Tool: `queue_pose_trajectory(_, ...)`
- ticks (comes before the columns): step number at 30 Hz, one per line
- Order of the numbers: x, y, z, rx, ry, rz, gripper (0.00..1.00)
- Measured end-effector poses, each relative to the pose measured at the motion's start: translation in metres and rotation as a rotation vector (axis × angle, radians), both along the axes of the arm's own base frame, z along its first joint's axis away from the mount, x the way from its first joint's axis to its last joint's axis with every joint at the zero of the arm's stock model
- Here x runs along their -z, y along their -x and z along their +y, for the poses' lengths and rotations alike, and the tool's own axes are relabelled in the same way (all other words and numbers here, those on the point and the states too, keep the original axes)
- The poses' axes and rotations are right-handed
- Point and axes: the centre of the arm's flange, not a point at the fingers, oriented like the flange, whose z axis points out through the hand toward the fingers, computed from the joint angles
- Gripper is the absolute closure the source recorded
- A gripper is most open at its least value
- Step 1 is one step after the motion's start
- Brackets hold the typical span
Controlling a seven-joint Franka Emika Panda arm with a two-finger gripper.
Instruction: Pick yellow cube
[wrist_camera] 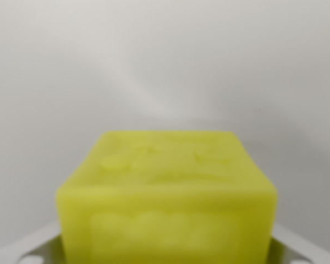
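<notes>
Wrist view is mostly a plain pale surface (165, 60), blurred. Next largest is the yellow cube (168, 198), filling the lower centre, out of focus, one face toward the camera, embossed top tipped slightly away; no long axis shows. Grey gripper (166, 254) parts flank its lower corners, touching; whether it is clenched I cannot tell.

The cube (168, 192) sits low and centred between the pincer's (166, 250) fingers (30, 250).
</notes>
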Motion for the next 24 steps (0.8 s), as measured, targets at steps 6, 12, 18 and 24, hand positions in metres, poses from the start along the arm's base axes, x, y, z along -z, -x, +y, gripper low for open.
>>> queue_pose_trajectory(6,-0.010,0.000,0.000,0.000,0.000,0.000,1.00)
queue_pose_trajectory(12,-0.020,0.000,0.000,0.000,0.000,0.000,1.00)
queue_pose_trajectory(18,-0.030,0.000,0.000,0.000,0.000,0.000,1.00)
queue_pose_trajectory(24,-0.040,0.000,0.000,0.000,0.000,0.000,1.00)
